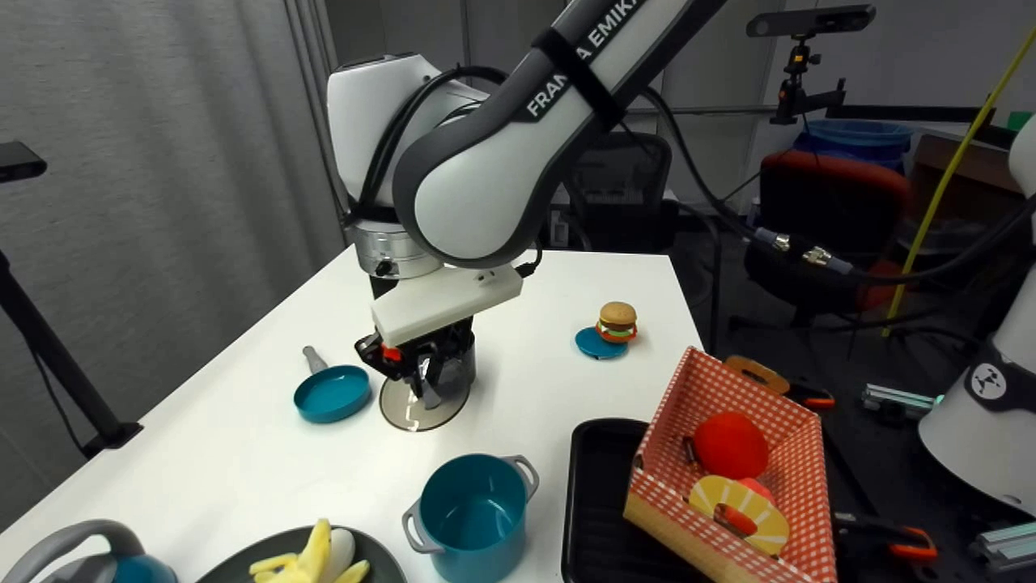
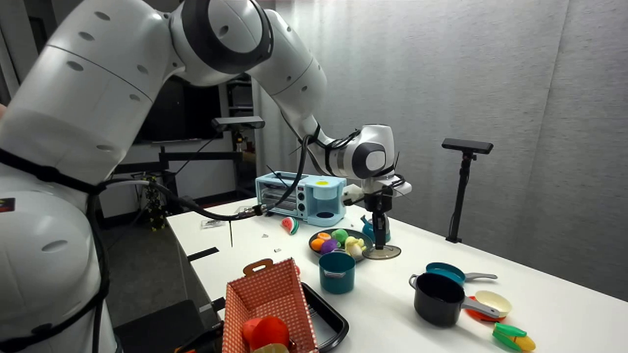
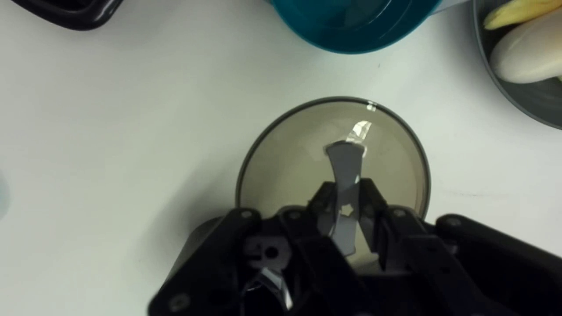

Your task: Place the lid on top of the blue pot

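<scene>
The lid (image 3: pixel 290 162) is round and see-through grey, with a dark rim and a grey strap handle. My gripper (image 3: pixel 347 193) is shut on that handle, one finger on each side. The lid also shows in both exterior views (image 1: pixel 401 411) (image 2: pixel 388 253), roughly level under the gripper (image 2: pixel 380 245), and seems to hang above the table. The blue pot (image 1: pixel 473 526) stands upright and open on the table, apart from the lid. It shows in an exterior view (image 2: pixel 337 274) and at the top of the wrist view (image 3: pixel 351 41), where part is cut off.
A dark pan with toy food (image 2: pixel 316 247) stands beside the blue pot. A black tray (image 1: pixel 595 502) and a red checked basket (image 1: pixel 647 478) lie on its other side. A black pot (image 2: pixel 436 306) and a teal pan (image 1: pixel 332 393) stand farther along the table.
</scene>
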`<action>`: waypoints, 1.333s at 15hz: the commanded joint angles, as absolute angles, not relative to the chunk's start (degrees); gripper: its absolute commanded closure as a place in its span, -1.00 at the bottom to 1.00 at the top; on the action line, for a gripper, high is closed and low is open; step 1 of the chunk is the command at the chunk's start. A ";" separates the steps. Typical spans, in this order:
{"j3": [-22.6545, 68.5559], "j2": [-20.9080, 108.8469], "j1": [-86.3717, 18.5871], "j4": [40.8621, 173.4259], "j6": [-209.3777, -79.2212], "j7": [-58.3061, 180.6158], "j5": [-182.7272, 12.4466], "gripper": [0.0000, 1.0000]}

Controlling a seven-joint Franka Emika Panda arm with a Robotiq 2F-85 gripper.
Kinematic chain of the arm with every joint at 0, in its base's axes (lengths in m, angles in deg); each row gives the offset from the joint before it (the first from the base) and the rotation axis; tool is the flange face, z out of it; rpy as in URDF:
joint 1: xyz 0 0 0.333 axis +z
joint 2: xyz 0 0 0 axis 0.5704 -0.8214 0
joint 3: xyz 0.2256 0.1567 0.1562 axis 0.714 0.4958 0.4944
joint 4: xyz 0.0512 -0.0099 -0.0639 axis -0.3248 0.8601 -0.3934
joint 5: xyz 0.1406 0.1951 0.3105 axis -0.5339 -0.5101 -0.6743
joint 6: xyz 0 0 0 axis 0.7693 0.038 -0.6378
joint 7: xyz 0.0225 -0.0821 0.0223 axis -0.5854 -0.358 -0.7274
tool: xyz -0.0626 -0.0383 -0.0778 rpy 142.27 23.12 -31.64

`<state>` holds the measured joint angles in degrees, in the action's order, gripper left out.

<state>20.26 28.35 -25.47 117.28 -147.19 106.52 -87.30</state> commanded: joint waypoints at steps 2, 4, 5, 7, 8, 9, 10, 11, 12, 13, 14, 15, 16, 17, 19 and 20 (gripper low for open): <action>22.06 29.79 -24.92 117.81 -145.13 102.29 -86.27 0.91; 22.97 29.44 -24.59 117.62 -144.98 100.38 -86.40 0.91; 23.30 29.50 -24.35 117.80 -144.99 99.71 -86.43 0.91; 23.53 29.90 -23.82 118.60 -145.23 99.20 -86.34 0.91; 23.54 30.13 -23.58 119.10 -145.35 99.08 -86.31 0.91; 23.41 30.59 -23.28 119.96 -145.56 99.17 -86.22 0.91; 23.33 30.90 -23.04 120.70 -145.67 99.27 -86.22 0.91; 23.38 31.23 -22.90 121.52 -145.87 99.32 -86.32 0.91; 23.43 31.51 -22.74 122.33 -145.99 99.41 -86.39 0.91; 23.52 31.79 -22.56 123.10 -146.02 99.47 -86.41 0.91; 23.65 32.07 -22.38 123.88 -146.02 99.46 -86.45 0.91; 23.72 32.40 -22.08 124.65 -145.95 99.59 -86.33 0.91; 23.83 32.75 -21.85 125.36 -145.91 99.69 -86.30 0.91; 23.99 33.01 -21.59 125.93 -145.79 99.69 -86.24 0.91; 24.26 33.52 -21.09 126.84 -145.71 99.73 -86.16 0.91; 24.40 33.78 -20.90 127.21 -145.66 99.71 -86.12 0.91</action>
<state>24.21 30.86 -21.68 124.48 -146.64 99.63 -87.28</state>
